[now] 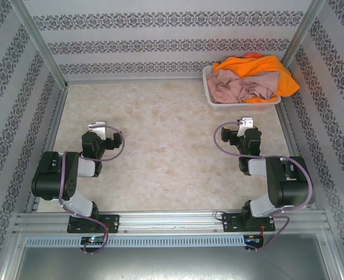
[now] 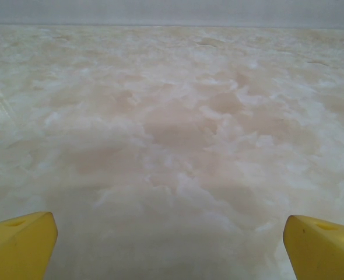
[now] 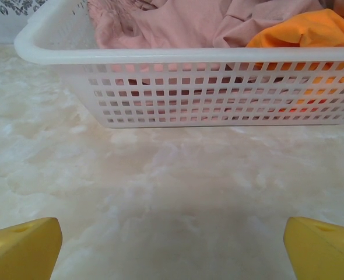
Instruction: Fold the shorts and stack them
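The shorts (image 1: 248,81) are all in a heap in the white basket (image 1: 209,93). The basket sits on the table (image 1: 160,128) in the far right corner, close to the walls (image 1: 160,44). The pink shorts (image 1: 239,88) lie at the front and left of the heap. The orange shorts (image 1: 271,73) lie on top at the back and hang over the right rim of the basket. They are all crumpled, not folded. I cannot tell how many shorts are in the heap.

The left gripper (image 1: 97,126) is on the left side of the table, far from the basket. Its 2 yellow fingers (image 2: 20,245) are spread wide apart, and there is just bare table between them.

The right gripper (image 1: 245,122) is on the right side of the table. It points at the basket and is near it but not touching. Its 2 yellow fingers (image 3: 20,248) are spread wide apart too, with bare table between them. From the right wrist you can see the pink cloth and a bit of orange cloth over the rim, and more cloth through the little holes in the basket's side
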Robot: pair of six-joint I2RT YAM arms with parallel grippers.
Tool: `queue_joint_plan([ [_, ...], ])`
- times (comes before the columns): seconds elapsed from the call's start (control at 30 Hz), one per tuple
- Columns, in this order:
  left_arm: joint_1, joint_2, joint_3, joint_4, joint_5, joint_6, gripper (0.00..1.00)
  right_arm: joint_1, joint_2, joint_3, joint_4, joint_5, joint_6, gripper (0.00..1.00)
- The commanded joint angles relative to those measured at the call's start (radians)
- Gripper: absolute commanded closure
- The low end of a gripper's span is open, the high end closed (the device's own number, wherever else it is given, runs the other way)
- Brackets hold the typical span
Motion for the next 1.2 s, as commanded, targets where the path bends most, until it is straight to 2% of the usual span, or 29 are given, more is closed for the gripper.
queue_joint_plan([
  [0.0,0.007,-0.096,-0.018,-0.010,-0.066,-0.015,0.00,0.009,-0.090,0.041,-0.087,-0.015,-0.010,0.02],
  [0.1,0.006,-0.304,-0.020,-0.179,-0.134,-0.045,0.00,0.021,-0.258,0.088,-0.317,0.002,0.014,0.02],
  [0.2,0.006,-0.521,0.042,-0.466,-0.164,-0.146,0.00,0.034,-0.412,0.141,-0.485,-0.012,0.054,0.02],
  [0.3,0.006,-0.669,0.118,-0.703,-0.105,-0.292,0.00,0.046,-0.475,0.253,-0.643,-0.002,0.103,0.02],
  [0.33,0.006,-0.704,0.147,-0.761,-0.053,-0.322,0.00,0.049,-0.469,0.312,-0.700,0.004,0.113,0.02],
  [0.43,0.006,-0.754,0.238,-0.914,0.120,-0.342,0.00,0.055,-0.384,0.521,-0.871,0.039,0.130,0.03],
  [0.53,0.006,-0.758,0.328,-1.066,0.272,-0.328,0.00,0.056,-0.238,0.716,-0.960,0.077,0.132,0.09],
  [0.63,0.006,-0.754,0.396,-1.190,0.365,-0.293,0.00,0.059,-0.054,0.944,-1.079,0.088,0.120,0.11],
  [0.73,0.006,-0.753,0.422,-1.261,0.400,-0.247,0.00,0.061,0.127,1.152,-1.189,0.112,0.114,0.11],
  [0.87,0.006,-0.754,0.406,-1.261,0.428,-0.208,0.00,0.061,0.322,1.371,-1.334,0.183,0.098,0.11],
  [1.07,0.007,-0.731,0.401,-1.238,0.444,-0.209,0.00,0.068,0.516,1.534,-1.406,0.189,0.082,0.11],
  [1.17,0.007,-0.735,0.398,-1.249,0.435,-0.201,0.00,0.064,0.556,1.569,-1.419,0.271,0.069,0.13],
])
